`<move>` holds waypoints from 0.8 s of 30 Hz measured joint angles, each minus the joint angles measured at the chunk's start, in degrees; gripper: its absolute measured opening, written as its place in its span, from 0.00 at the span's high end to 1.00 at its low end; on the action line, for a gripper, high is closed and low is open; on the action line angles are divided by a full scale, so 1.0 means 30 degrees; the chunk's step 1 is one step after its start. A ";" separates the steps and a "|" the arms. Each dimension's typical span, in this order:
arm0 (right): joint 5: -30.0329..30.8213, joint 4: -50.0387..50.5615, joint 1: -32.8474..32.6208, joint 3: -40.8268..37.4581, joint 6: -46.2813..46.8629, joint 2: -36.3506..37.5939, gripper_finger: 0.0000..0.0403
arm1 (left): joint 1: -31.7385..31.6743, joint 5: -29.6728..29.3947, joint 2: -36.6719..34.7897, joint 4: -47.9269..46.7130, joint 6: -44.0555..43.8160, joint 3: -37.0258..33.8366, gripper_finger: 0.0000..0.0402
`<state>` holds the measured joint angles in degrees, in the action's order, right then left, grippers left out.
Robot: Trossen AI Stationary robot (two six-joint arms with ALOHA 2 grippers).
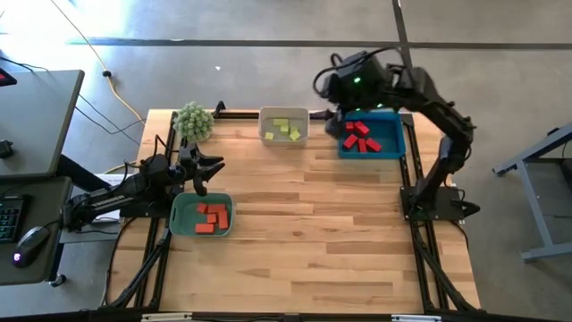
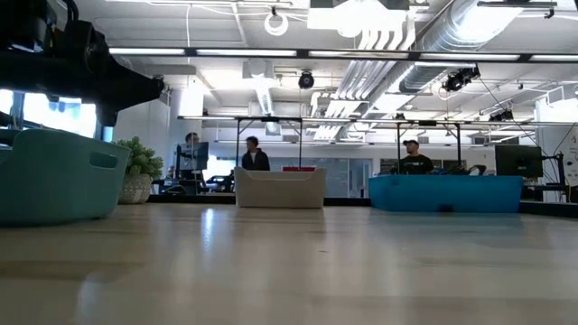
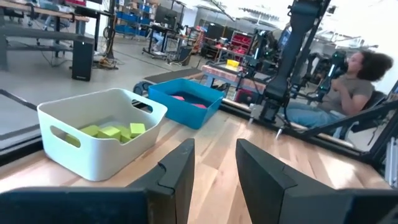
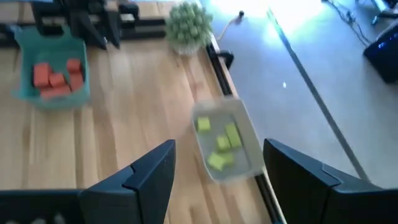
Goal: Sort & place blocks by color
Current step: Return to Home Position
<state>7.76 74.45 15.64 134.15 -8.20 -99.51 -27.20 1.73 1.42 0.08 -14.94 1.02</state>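
The left end effector (image 3: pixel 214 146) hovers low over the desk (image 1: pixel 304 241) at its 9 o'clock side, fingers apart and holding nothing. In the high view the orange blocks (image 1: pixel 213 217) lie just at its 6 o'clock, a handful of flat pieces heaped loosely in the green bin (image 1: pixel 179 215). The green blocks (image 1: pixel 286 130), a few pale yellow-green pieces, lie at its 2 o'clock, well apart from it, in the gray bin (image 1: pixel 264 125) at the desk's 12 o'clock edge. The red blocks (image 1: pixel 360 137), several bright pieces jumbled together, lie in the blue bin (image 1: pixel 393 141), just beside the gray bin at its 3 o'clock. The right end effector (image 4: pixel 219 144) hangs high over the far edge near the blue bin, fingers wide apart and empty. Its wrist view looks down on the green blocks between the fingers, with the orange blocks farther off. A plant (image 1: pixel 193 119) stands at 12 o'clock from the left end effector, near the desk's corner
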 joint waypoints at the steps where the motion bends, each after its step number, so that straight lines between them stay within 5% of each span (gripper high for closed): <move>1: -0.0251 0.0497 0.0276 0.0000 -0.0255 0.0245 0.42 | 0.0000 -0.0005 0.0010 0.0011 0.0160 0.0000 0.74; 10: -0.3569 0.3587 0.2437 -0.0007 -0.1516 0.2093 0.42 | 0.0000 -0.0005 0.0010 0.0013 0.0051 0.0000 0.74; 14: -0.3270 0.4025 0.2542 -0.1024 -0.1215 0.3174 0.42 | 0.0000 -0.0005 0.0010 0.0012 0.0051 0.0000 0.74; 24: -0.2880 -0.4490 0.2542 -1.5025 0.0195 1.1683 0.42 | -0.0006 -0.0005 0.0010 0.0015 0.0045 0.0015 0.74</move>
<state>-0.89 60.98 23.27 89.07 -7.62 -64.46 -27.22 1.72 1.45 0.12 -14.80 1.06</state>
